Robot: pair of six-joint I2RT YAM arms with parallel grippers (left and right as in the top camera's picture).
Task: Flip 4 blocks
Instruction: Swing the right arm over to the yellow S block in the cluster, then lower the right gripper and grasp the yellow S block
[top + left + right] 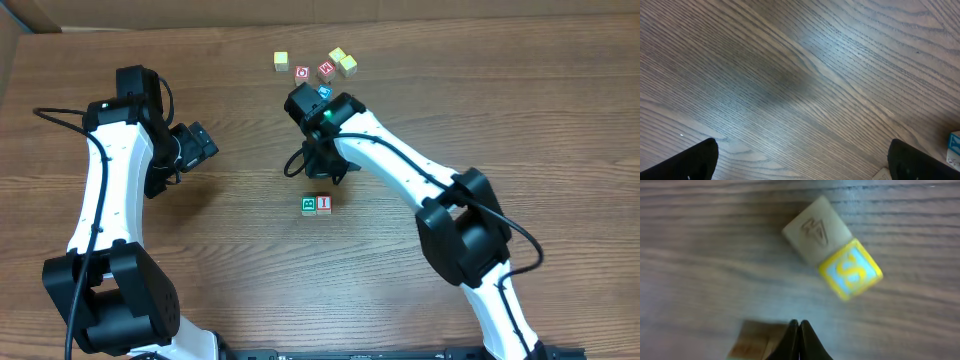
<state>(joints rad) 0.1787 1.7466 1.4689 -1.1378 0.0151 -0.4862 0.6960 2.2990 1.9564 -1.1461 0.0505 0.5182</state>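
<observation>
Your right pincer (pixel 798 340) is clenched, its two dark fingers pressed flat together with nothing between them, above the wood-grain desk (pixel 230 230). In the right wrist view a blurred brownish block (pixel 752 341) sits just left of those fingers, too smeared for you to read. Farther ahead two cubes lie touching. One is a pale block (pixel 815 229) with an embossed zigzag mark that does not resolve into a letter. The other is a yellow-framed block (pixel 850 270) whose blue face carries a yellow figure shaped like an S or an 8. Your left pincer (pixel 197 143) is released, jaws spread wide over bare wood and well apart from the blocks. A teal-edged cube sliver (pixel 955 147) shows at the right edge of its wrist view, and a pale block's corner at the bottom edge. From overhead, the green block (pixel 309 204), with what looks like a B, and the red-marked block (pixel 323 202) sit touching side by side at mid-desk, near the right arm's wrist. The blue block (pixel 324 92) peeks out beside that arm, its letter too small to read. Near the far edge you have a yellow block (pixel 281 61), the red-ring cube (pixel 302 72), a red-faced cube (pixel 326 70) and a pair of yellowish cubes (pixel 347 66) touching each other. Which of these match the wrist-view cubes cannot be told.
</observation>
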